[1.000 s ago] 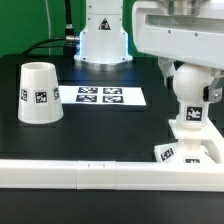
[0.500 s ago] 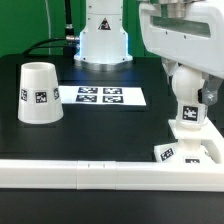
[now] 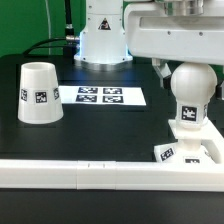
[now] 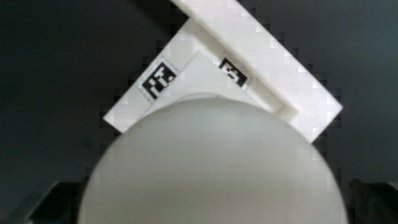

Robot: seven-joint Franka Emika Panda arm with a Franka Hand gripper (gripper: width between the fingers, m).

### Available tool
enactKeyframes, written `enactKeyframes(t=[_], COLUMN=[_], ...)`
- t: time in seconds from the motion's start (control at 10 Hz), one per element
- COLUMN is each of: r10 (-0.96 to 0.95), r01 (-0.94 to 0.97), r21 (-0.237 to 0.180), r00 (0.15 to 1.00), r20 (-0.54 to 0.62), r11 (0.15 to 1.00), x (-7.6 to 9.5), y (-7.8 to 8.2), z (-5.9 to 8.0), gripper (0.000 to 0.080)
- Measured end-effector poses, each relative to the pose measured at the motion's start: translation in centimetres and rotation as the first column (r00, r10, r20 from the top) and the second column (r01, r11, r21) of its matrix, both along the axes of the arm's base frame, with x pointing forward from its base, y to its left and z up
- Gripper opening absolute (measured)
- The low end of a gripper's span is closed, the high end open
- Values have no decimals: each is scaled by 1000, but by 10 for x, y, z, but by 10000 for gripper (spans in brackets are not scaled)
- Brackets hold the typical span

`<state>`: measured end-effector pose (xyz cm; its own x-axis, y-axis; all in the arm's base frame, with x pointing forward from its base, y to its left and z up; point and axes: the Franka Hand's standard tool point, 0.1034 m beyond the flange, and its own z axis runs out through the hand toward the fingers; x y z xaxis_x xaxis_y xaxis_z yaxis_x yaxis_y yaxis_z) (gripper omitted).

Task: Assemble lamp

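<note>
The lamp's round-headed bulb (image 3: 190, 92) stands upright on its stem in the flat square base (image 3: 186, 152), at the front on the exterior view's right. My gripper (image 3: 188, 68) hangs just over the bulb's head, its dark fingers (image 3: 160, 69) at the head's upper sides, and looks open. In the wrist view the bulb's head (image 4: 210, 160) fills the picture between the fingers of my gripper (image 4: 205, 212), with the tagged base (image 4: 187, 75) below it. The tapered shade (image 3: 38, 92) stands alone on the exterior view's left.
The marker board (image 3: 100, 96) lies flat at the middle back. A long white rail (image 3: 90, 175) runs along the front edge, against the base. The arm's white pedestal (image 3: 104, 40) stands behind the marker board.
My hand has not shifted sideways and still hangs over the bulb's head. The bulb has turned a little in place; the base and shade have not moved.
</note>
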<state>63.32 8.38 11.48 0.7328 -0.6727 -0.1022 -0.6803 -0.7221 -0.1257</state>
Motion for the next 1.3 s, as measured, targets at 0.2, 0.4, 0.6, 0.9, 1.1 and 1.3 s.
enactKeyframes(t=[0.2,0.4,0.6,0.9,1.1,1.3], r10=[193,346,454,627,782,872], r01=[-193,-345,-454,-626,-774,-862], r21=[-5,-16,-26,-47,-112,-133], r00=[981,936,887,772,614,478], r20=[33,62,78,104,110,105], r11=[981,938,891,779,624,488], x=[0,1,1,1,2,-1], y=[0,0,0,-1,0,0], z=[1,1,0,0,-1,-3], gripper=[699,699,699,699,699,699])
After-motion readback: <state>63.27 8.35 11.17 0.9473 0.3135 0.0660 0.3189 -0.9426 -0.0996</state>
